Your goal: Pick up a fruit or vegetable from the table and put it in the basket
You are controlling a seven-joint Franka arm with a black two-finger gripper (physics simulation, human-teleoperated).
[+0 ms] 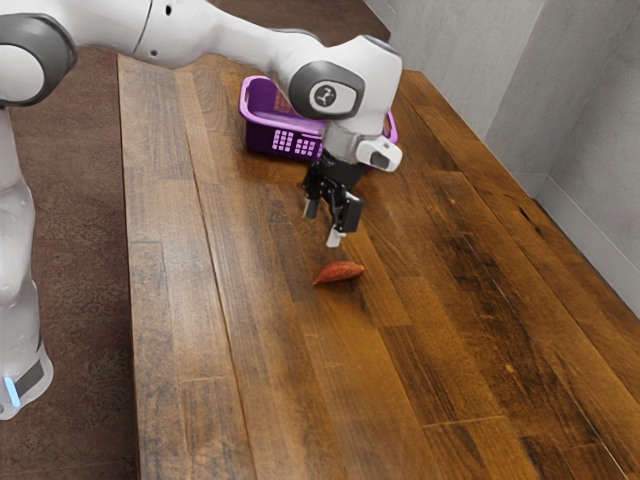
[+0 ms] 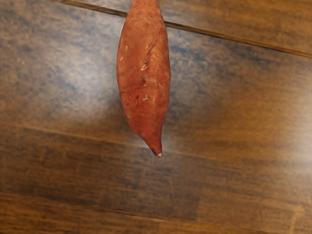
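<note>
One sweet potato [image 1: 340, 271] — on table [image 1: 280, 370], tool [image 1: 323, 223] near, fingers [image 1: 335, 238] apart

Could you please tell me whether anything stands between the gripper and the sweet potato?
Nothing visible stands between the open gripper and the sweet potato, which lies on the table close to it.

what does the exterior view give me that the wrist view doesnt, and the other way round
Exterior view: the white arm, the open black gripper above the table, the purple basket beyond it, the brown floor and the grey walls.

Wrist view: close skin detail on the sweet potato, with yellowish flecks, dark marks and a small pale tip on its tapering end.

Both: the reddish-orange sweet potato lying on the wooden table.
</note>
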